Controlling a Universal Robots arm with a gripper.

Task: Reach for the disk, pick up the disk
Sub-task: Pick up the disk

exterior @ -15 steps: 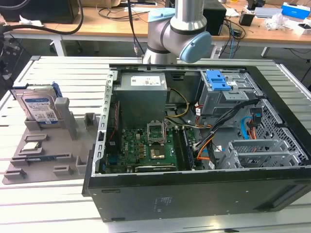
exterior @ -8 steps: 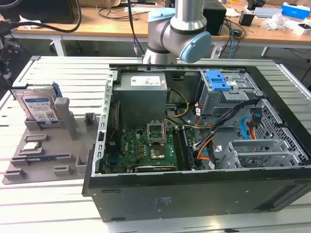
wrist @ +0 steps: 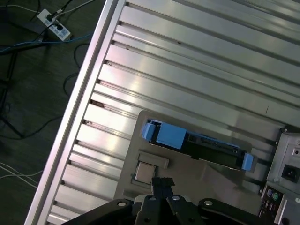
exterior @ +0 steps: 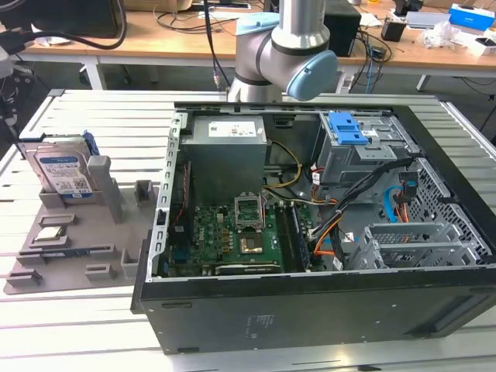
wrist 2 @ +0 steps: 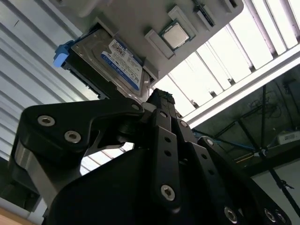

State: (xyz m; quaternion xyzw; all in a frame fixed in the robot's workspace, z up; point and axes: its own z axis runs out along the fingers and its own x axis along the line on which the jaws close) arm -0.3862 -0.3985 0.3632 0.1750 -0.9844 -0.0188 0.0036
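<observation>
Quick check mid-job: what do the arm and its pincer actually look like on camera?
In the exterior view the arm is a silver-grey metal tube with rounded joints closed by light-blue caps. In the second wrist view the pincer is matt black, built of angular linked bars dotted with silver screw heads.

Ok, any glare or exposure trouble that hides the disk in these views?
Exterior view: even light, the disk clear in its grey tray, the computer case interior shadowed. Second wrist view: table slats blown out white, the gripper a dark mass, the disk's label readable. First wrist view: soft glare on the slats, the disk edge-on, unobscured.
</observation>
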